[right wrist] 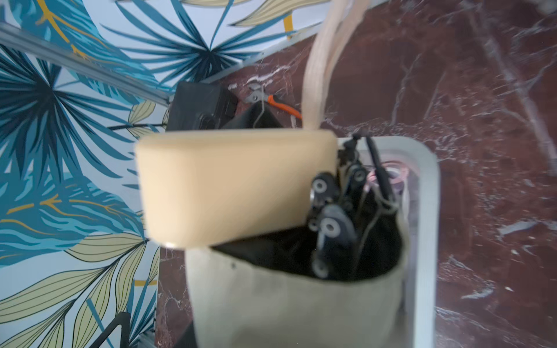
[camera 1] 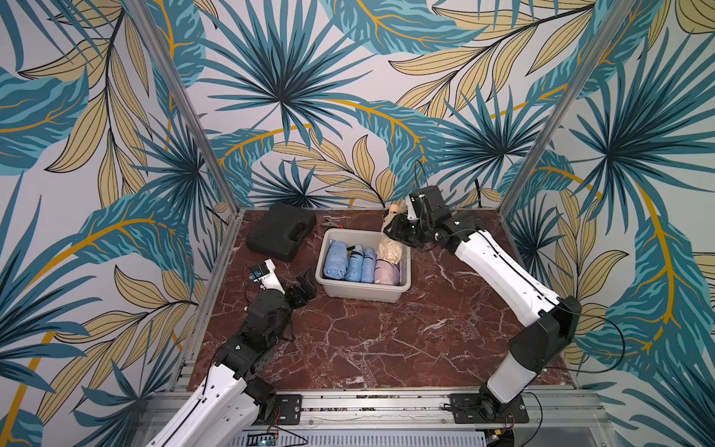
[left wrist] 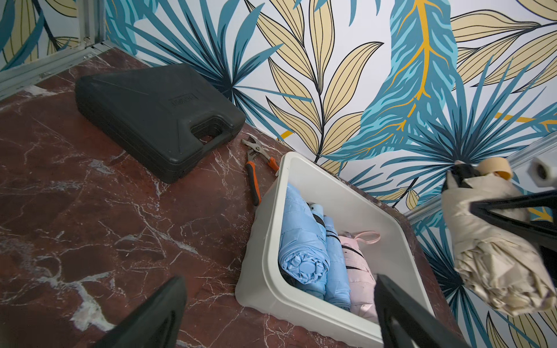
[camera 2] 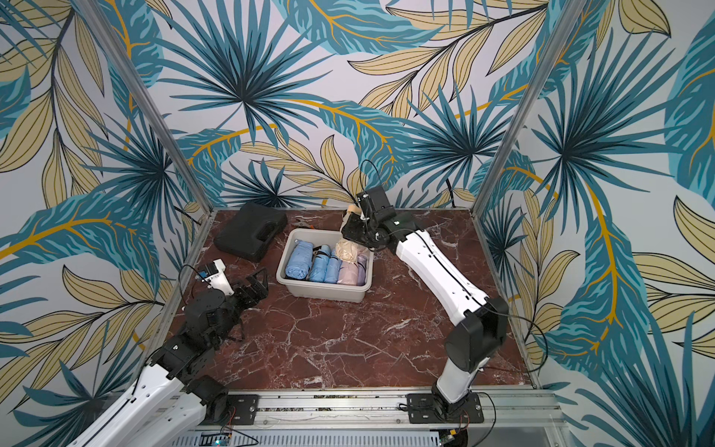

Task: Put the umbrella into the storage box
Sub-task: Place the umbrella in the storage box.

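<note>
Beige umbrella [right wrist: 235, 186] fills the R wrist view, clamped mid-length by the right gripper [camera 1: 398, 230], tilted, canopy end down over the storage box [camera 1: 363, 296] at its far-right corner (touching contents? can't tell). Blue umbrellas [camera 1: 336, 261] & pink umbrella [camera 1: 385, 273] lie inside. Left gripper [camera 1: 309, 286] sits near the box, jaws wide, empty. Black case [camera 1: 280, 232] & pliers [camera 1: 330, 222] lie behind.

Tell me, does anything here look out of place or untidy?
The beige umbrella, held tilted over the storage box, looks loosely folded: crumpled canopy, rib tips poking out by its handle. Pliers lie loose behind the box.
</note>
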Action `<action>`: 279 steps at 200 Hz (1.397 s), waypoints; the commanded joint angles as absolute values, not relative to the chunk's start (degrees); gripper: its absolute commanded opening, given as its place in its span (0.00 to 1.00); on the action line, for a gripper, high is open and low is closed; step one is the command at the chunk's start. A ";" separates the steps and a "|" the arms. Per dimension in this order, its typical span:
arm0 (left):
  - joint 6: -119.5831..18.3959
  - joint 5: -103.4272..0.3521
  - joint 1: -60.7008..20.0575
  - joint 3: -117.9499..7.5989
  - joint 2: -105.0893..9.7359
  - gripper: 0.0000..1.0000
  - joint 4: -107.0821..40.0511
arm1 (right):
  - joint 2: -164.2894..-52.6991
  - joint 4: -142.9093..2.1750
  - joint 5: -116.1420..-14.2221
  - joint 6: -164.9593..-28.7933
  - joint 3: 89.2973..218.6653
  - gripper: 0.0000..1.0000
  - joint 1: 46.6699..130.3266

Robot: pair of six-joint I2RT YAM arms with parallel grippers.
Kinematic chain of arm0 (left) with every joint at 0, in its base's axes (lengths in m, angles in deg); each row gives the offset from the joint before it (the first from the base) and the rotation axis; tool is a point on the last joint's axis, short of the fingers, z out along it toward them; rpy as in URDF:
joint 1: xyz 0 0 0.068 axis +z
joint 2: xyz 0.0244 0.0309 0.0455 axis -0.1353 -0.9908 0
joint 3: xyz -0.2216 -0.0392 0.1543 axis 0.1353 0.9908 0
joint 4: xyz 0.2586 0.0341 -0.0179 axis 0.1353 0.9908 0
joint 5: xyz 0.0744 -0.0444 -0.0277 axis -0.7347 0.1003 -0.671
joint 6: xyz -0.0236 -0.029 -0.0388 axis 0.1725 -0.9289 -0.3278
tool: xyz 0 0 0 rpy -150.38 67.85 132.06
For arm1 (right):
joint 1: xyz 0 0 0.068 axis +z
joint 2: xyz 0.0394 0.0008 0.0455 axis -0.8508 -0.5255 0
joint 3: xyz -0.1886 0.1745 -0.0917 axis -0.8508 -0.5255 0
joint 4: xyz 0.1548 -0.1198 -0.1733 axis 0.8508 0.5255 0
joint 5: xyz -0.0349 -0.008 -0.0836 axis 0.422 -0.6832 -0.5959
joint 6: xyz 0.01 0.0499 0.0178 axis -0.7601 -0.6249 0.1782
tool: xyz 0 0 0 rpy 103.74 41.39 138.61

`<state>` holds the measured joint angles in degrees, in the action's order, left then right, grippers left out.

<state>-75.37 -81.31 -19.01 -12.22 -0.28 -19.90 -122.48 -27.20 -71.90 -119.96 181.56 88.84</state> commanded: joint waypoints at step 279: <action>-73.93 -68.50 0.18 -14.63 -9.45 1.00 -29.16 | -112.46 -33.45 -90.55 -111.99 166.83 0.74 86.29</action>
